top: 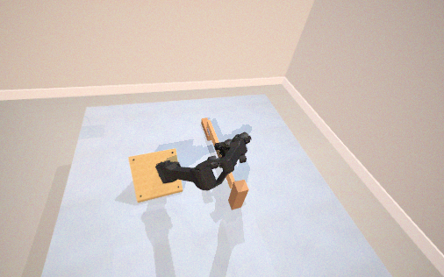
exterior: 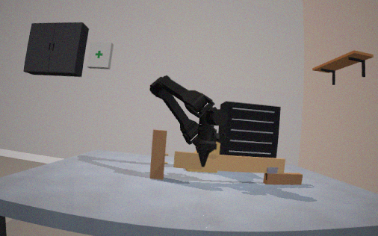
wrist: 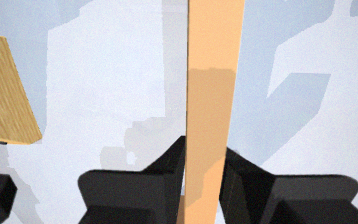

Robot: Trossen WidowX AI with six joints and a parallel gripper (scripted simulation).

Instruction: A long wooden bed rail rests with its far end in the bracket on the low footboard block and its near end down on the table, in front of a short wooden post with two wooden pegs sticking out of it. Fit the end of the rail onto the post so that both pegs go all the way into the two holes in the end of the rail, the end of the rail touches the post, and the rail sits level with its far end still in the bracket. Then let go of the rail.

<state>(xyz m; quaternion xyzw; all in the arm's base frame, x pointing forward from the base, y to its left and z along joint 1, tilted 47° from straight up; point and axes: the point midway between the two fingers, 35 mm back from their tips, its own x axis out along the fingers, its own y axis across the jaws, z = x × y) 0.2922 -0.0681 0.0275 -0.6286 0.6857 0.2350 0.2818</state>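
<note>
Gripper (exterior: 204, 163) clamps the bed rail (exterior: 241, 163) from above, raising its near end level toward the post (exterior: 158, 154); pegs (exterior: 166, 158) not yet seated.

The rail (exterior: 237, 163) spans between post (exterior: 158, 154) and footboard block (exterior: 283, 178) on the table (exterior: 92, 194).
</note>
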